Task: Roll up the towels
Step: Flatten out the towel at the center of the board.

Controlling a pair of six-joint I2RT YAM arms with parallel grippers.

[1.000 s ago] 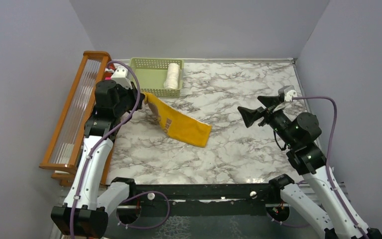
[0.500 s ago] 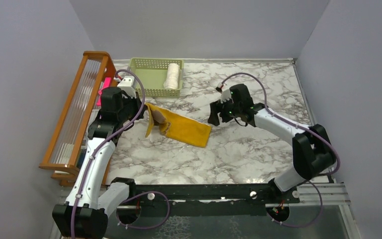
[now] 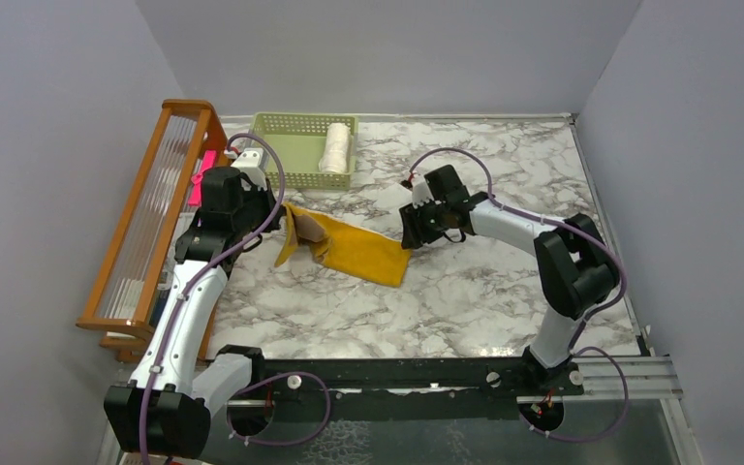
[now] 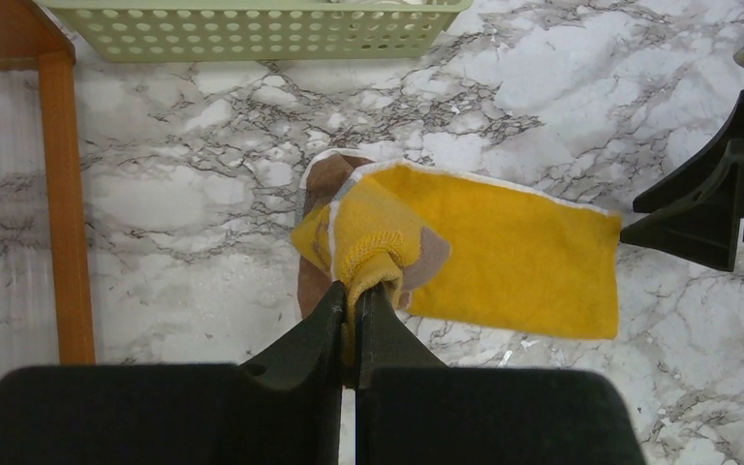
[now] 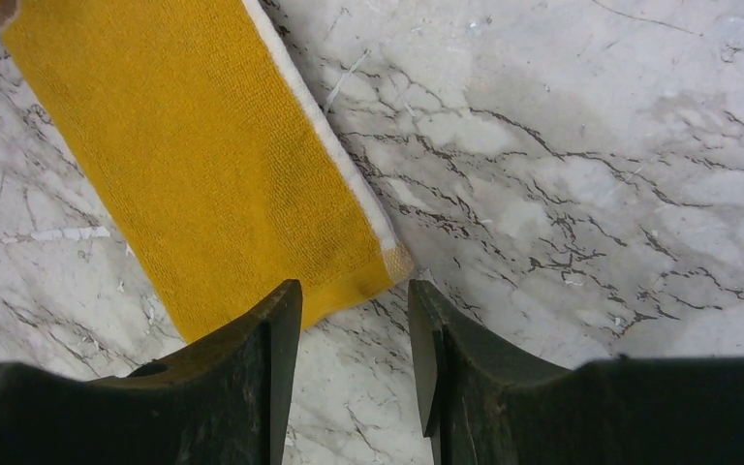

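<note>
Right wrist view: the right tool (image 5: 354, 291) is hanging low over the desk (image 5: 591, 145), jaws standing apart with nothing between them.
Just ahead of the right tool: the mustard-yellow towel (image 5: 203, 165) is lying flat on the desk, and its white-edged corner is sitting just beyond the gap between the fingertips, not yet inside it.
Long axis: the towel is stretching away from the right tool, forward and off to one side of its view, so this tool is facing a short end rather than a long edge.
Far end of that axis: the left tool (image 4: 354, 291) is clamping shut on the opposite end, holding it bunched and lifted off the desk with the brown reverse showing.
Nearer arm: the right tool is sitting closest to the flat free end, and the left tool is occupying the other end.
What the move turns on: probably bringing that near corner between the right tool's jaws, which calls for a short advance along the towel's length.
Beyond the left tool: the cream-white towel (image 3: 336, 147) is lying as a finished roll in the basket (image 3: 281, 121), well apart from both tools.
</note>
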